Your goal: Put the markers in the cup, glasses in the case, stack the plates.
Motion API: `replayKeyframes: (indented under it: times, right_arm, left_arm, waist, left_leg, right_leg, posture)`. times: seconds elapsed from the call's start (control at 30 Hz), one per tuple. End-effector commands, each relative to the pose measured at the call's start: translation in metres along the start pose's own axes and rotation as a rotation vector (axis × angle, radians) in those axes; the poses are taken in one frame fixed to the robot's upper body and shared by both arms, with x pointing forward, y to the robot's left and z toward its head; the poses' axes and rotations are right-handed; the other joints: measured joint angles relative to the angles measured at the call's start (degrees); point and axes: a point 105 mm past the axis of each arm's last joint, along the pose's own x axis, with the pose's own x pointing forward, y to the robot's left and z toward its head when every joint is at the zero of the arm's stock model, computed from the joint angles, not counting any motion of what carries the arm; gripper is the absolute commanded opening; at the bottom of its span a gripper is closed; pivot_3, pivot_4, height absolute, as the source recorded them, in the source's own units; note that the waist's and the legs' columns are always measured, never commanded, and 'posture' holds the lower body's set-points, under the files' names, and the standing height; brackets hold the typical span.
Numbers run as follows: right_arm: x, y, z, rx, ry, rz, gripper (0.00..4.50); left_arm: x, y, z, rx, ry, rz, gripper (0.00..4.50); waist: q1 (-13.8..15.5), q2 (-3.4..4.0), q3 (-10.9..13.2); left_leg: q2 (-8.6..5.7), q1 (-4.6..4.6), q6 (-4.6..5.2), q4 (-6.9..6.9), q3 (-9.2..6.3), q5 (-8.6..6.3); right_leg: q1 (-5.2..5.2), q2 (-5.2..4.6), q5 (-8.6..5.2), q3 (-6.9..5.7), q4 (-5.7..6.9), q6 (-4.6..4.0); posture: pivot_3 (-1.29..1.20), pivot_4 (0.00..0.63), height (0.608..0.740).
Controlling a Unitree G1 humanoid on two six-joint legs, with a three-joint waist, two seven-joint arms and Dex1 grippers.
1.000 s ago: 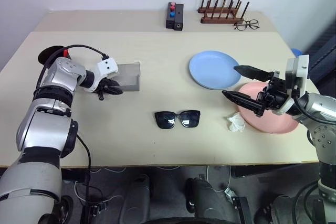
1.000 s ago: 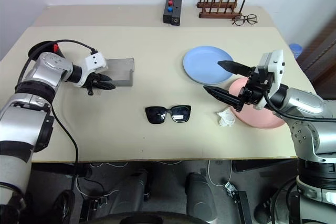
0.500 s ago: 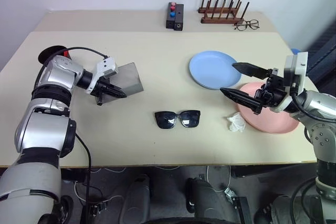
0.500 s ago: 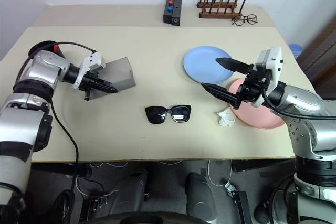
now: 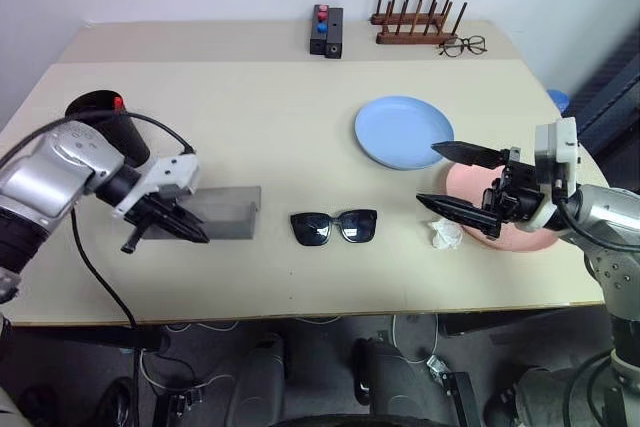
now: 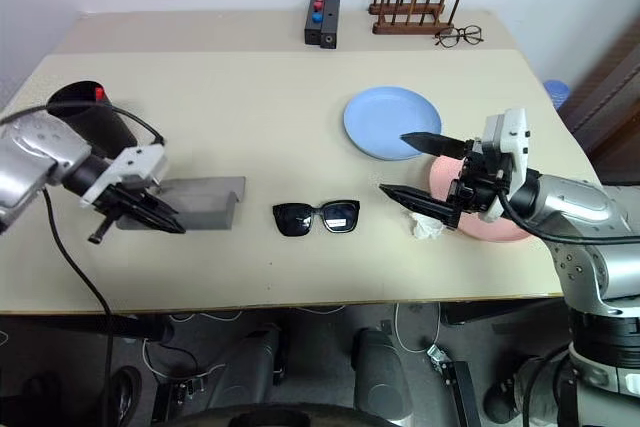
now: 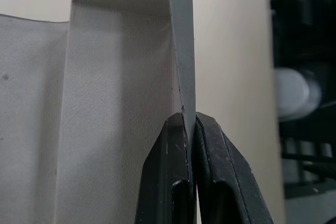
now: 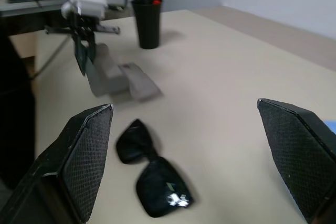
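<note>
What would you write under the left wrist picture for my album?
Left end effector shut on the grey case's thin flap.

Even, soft indoor light covers the beige table (image 5: 270,97), with only faint, short shadows under objects. The head views are sharp at the centre, with slight bending toward the edges. In the left wrist view the grey case (image 7: 110,103) is close and crisp while the right side blurs. A small glint shows on the sunglasses (image 8: 157,179).
</note>
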Motion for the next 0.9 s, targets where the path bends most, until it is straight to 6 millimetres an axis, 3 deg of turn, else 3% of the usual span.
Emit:
replayKeyframes:
  times: [0.03, 0.4, 0.63, 0.67, 0.77, 0.9]
  right_arm:
    - [-0.001, 0.017, 0.011, -0.048, 0.003, 0.084, 4.5]
    - [-0.001, 0.032, 0.01, -0.027, 0.008, 0.172, 4.5]
    - [0.002, 0.031, 0.012, -0.03, 0.006, 0.176, 4.5]
    - [0.002, 0.031, 0.012, -0.032, 0.006, 0.175, 4.5]
    - [0.003, 0.03, 0.012, -0.035, 0.004, 0.173, 4.5]
    - [0.004, 0.029, 0.013, -0.036, 0.002, 0.173, 4.5]
  left_arm:
    - [-0.012, -0.007, -0.004, 0.053, 0.066, 0.041, 0.01]
    - [0.007, -0.022, -0.014, -0.003, 0.065, 0.074, 0.01]
    - [0.011, -0.024, -0.013, -0.021, 0.042, 0.08, 0.01]
    - [0.011, -0.024, -0.012, -0.031, 0.036, 0.082, 0.67]
    - [0.01, -0.02, -0.008, -0.034, 0.023, 0.099, 1.94]
    - [0.004, -0.017, -0.004, -0.02, 0.02, 0.101, 3.98]
  waist:
    - [-0.16, 0.0, 0.0]
    - [-0.06, 0.0, 0.0]
    - [-0.14, 0.0, 0.0]
    - [-0.12, 0.0, 0.0]
    - [-0.09, 0.0, 0.0]
    - [-0.1, 0.0, 0.0]
  left_leg:
    - [0.0, 0.0, 0.0, 0.0, 0.01, 0.0]
    - [0.01, -0.01, -0.01, -0.03, 0.04, -0.01]
    - [0.02, -0.01, -0.02, -0.03, 0.05, -0.01]
    - [0.01, -0.01, -0.02, -0.03, 0.05, -0.01]
    - [0.02, -0.01, -0.02, -0.03, 0.05, -0.01]
    - [0.02, -0.02, -0.02, -0.03, 0.05, -0.01]
  right_leg:
    - [-0.01, 0.0, 0.0, 0.0, 0.0, -0.01]
    - [-0.04, -0.01, 0.0, 0.01, -0.05, -0.03]
    - [-0.06, -0.01, 0.01, 0.01, -0.07, -0.04]
    - [-0.06, -0.02, 0.01, 0.01, -0.07, -0.04]
    - [-0.07, -0.02, 0.01, 0.01, -0.07, -0.04]
    - [-0.07, -0.01, 0.01, 0.0, -0.07, -0.04]
  posture:
    - [0.0, 0.15, 0.74]
    - [0.0, 0.15, 0.74]
    - [0.0, 0.15, 0.74]
    - [0.0, 0.15, 0.74]
    - [0.0, 0.15, 0.74]
    - [0.0, 0.15, 0.74]
